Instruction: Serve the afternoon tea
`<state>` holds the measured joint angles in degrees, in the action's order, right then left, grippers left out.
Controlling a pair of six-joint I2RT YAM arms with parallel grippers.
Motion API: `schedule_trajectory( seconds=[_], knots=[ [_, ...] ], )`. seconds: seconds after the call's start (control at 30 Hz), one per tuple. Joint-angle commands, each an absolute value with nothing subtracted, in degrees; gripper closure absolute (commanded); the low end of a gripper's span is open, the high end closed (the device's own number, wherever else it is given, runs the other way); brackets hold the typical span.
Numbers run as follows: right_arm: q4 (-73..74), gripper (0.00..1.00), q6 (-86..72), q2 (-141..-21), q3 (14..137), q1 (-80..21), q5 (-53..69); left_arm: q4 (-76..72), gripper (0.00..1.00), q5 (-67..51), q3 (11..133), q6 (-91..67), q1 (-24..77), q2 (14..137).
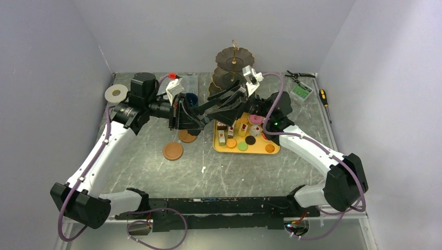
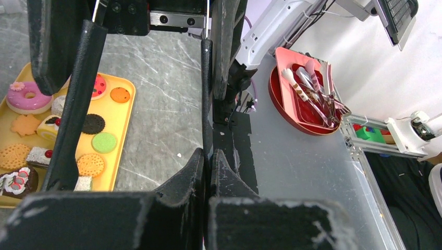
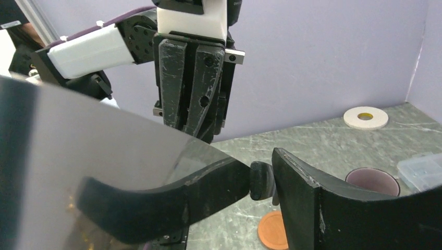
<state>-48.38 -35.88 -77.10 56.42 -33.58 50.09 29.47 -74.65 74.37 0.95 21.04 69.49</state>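
Note:
My left gripper (image 1: 204,115) (image 2: 209,156) is shut with nothing seen in it, and hangs in front of my right wrist camera (image 3: 204,130). Facing it, my right gripper (image 1: 207,107) (image 3: 260,177) is open, its fingers (image 2: 78,104) spread. A small dark rounded thing I cannot identify sits in its gap. The yellow tray (image 1: 259,151) holds cake slices, a pink donut (image 1: 255,119) (image 2: 26,96), a green macaron (image 1: 242,147) (image 2: 104,141) and an orange macaron (image 1: 269,148) (image 2: 120,95). The dark stand (image 1: 233,56) is behind. Two brown coasters (image 1: 173,151) (image 1: 186,137) lie left of the tray. A mauve-rimmed mug (image 3: 372,179) stands on the table.
A white tape roll (image 1: 115,94) (image 3: 365,117) lies at the back left and a clear box (image 1: 188,83) (image 3: 422,169) at the back. Pliers (image 1: 298,76) and a screwdriver (image 1: 323,97) lie back right. A smooth grey surface (image 3: 78,135) fills the right wrist view's left.

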Motion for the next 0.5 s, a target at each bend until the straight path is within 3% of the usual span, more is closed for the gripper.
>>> schedule_trajectory(
  seconds=[0.0,0.23,0.47],
  knots=[
    [-54.3,0.2,-37.9,-76.9,57.9,-33.6,50.1,30.4,0.97,-76.5,77.2,4.0,21.4,69.1],
    [-52.2,0.31,-38.9,-77.5,59.5,-33.6,55.5,30.5,0.97,-76.7,77.6,4.3,21.4,68.8],
    [-52.9,0.25,-40.5,-78.7,59.8,-33.6,57.5,29.8,0.97,-77.3,78.0,3.6,21.4,68.8]
  ],
)
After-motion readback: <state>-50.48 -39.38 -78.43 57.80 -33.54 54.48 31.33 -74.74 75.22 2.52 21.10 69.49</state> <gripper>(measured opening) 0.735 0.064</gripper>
